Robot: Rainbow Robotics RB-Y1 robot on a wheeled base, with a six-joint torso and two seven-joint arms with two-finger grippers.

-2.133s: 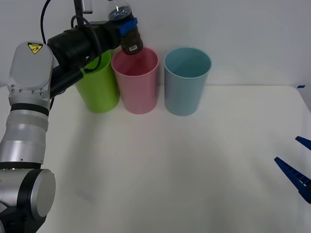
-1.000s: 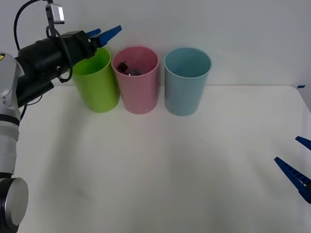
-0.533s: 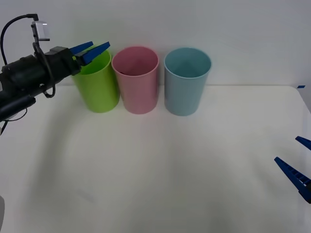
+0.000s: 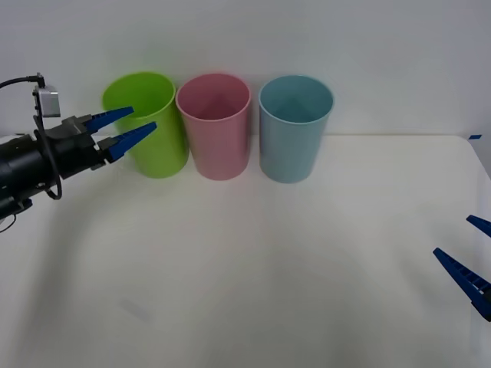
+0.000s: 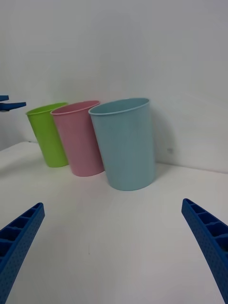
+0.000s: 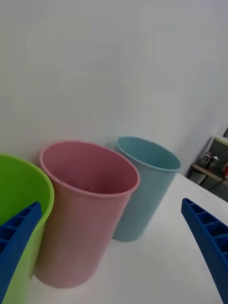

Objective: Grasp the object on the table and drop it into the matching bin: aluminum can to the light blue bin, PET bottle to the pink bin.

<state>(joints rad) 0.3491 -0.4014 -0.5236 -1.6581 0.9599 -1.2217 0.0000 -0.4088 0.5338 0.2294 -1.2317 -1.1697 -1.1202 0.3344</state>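
Note:
The PET bottle is hidden. The pink bin (image 4: pixel 213 138) stands upright at the back of the white table (image 4: pixel 268 261), between a lime green bin and the light blue bin (image 4: pixel 293 138). My left gripper (image 4: pixel 144 116) hovers open and holds nothing, just left of the green bin's front and pointing toward the bins. From the left wrist I look at the pink bin (image 6: pixel 76 237) and the light blue bin (image 6: pixel 142 199), with their outer sides and only part of the inside of each visible. My right gripper (image 4: pixel 453 236) waits open at the table's near right edge, far from the bins.
The lime green bin (image 4: pixel 157 146) stands leftmost in the row, touching or nearly touching the pink one. A plain white wall rises right behind the bins. The wide white tabletop stretches in front of them toward me.
The left gripper let the bottle go over the pink bin and it dropped inside. The arm then drew back left and down, past the green bin. The right arm has not moved.

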